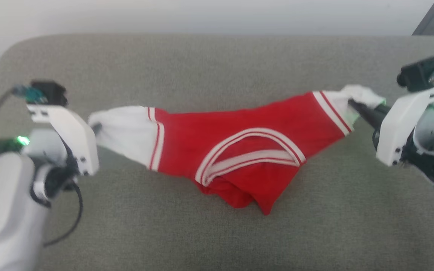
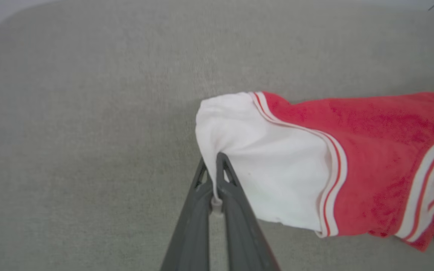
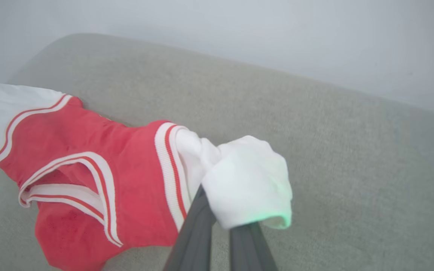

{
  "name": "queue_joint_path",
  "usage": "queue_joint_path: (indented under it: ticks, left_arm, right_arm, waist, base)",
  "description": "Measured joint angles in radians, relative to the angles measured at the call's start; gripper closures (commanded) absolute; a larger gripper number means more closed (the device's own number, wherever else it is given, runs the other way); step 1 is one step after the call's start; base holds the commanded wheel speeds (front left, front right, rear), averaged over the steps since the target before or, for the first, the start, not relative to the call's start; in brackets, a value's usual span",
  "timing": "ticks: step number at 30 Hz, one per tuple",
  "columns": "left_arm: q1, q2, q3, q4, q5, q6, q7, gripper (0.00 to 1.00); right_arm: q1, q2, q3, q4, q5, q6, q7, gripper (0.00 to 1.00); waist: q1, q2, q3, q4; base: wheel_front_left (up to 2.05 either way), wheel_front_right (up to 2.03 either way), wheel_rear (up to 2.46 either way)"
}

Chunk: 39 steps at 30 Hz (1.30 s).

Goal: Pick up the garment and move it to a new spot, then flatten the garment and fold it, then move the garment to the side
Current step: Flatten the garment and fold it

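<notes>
Garment: red jersey-style shirt with white short sleeves and red-and-white striped trim. It lies across the middle of the grey-green fabric-covered surface, which has rounded corners. The shirt is strung out sideways between the two arms, one sleeve at each end. The red body sags in the centre and bunches into folds toward the near edge. The striped neck opening faces up.

Left gripper: dark fingers closed together, pinching a fold of one white sleeve between the tips. The sleeve cloth drapes to one side of the fingers.

Right gripper: fingers clamped on the other white sleeve. The cuff is bunched over the tips and hides them in the right wrist view.

Both sleeve ends look slightly raised and cast shadows; the centre rests on the surface
</notes>
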Motion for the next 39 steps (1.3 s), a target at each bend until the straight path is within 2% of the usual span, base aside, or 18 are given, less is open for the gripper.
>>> queue_joint_path:
  ticks: [9,23,26,34,39]
  left_arm:
    - [-0.174,0.061,0.018,-0.102,0.0,0.028,0.109,1.0]
    - [-0.475,0.071,0.023,0.038,0.008,0.002,0.104,1.0]
    - [-0.527,0.067,0.017,0.08,0.015,-0.002,0.085,1.0]
    - [-0.677,0.035,-0.005,0.199,0.059,-0.038,-0.055,1.0]
    - [-0.806,0.008,-0.013,0.295,0.092,-0.056,-0.205,1.0]
  right_arm:
    - [-0.154,-0.012,0.027,-0.019,0.004,0.0,-0.006,1.0]
    - [-0.388,-0.008,0.088,0.059,-0.01,0.0,-0.152,1.0]
    - [-0.431,-0.006,0.1,0.097,-0.007,0.0,-0.175,1.0]
    - [-0.564,0.024,0.153,0.256,-0.041,0.0,-0.285,1.0]
    - [-0.7,0.053,0.181,0.387,-0.11,0.0,-0.423,1.0]
  waist:
    - [0.0,0.0,-0.109,-0.019]
    - [0.0,0.0,-0.206,-0.039]
    - [0.0,0.0,-0.203,-0.039]
    - [0.0,0.0,-0.137,-0.042]
    - [0.0,0.0,-0.051,-0.045]
  base:
    - [0.0,0.0,0.0]
    - [0.0,0.0,0.0]
    - [0.0,0.0,0.0]
    - [0.0,0.0,0.0]
    - [0.0,0.0,0.0]
